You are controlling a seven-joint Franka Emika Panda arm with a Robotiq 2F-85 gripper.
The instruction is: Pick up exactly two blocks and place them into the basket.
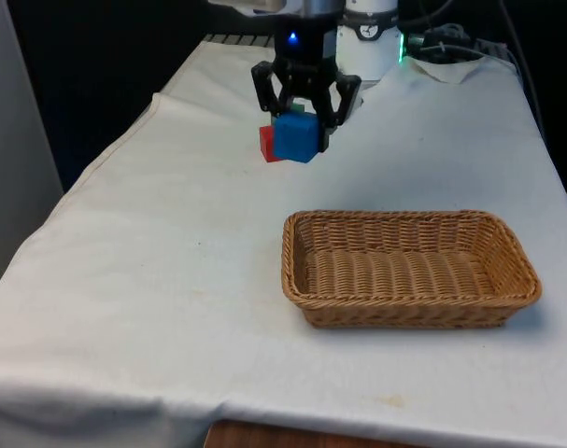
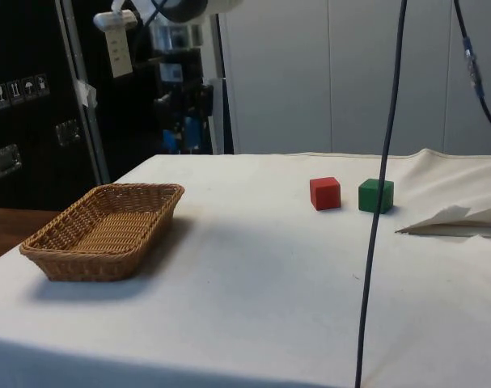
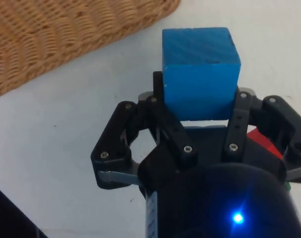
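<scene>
My gripper [image 1: 300, 123] is shut on a blue block [image 1: 295, 137], held up off the cloth near the basket. The wrist view shows the same blue block [image 3: 200, 69] clamped between the two black fingers of the gripper [image 3: 200, 94]. A red block [image 1: 266, 144] rests on the table just behind the blue one, at the front view's left. In the side view the red block [image 2: 325, 193] and a green block [image 2: 376, 196] stand side by side, a small gap between them. The wicker basket [image 1: 410, 217] [image 2: 66, 216] sits empty, nearer the front edge.
A dark cable [image 2: 382, 186] hangs down in front of the side view. Folded white cloth [image 2: 454, 220] lies beside the green block. The basket's rim [image 3: 66, 39] shows in the wrist view, off to one side of the held block.
</scene>
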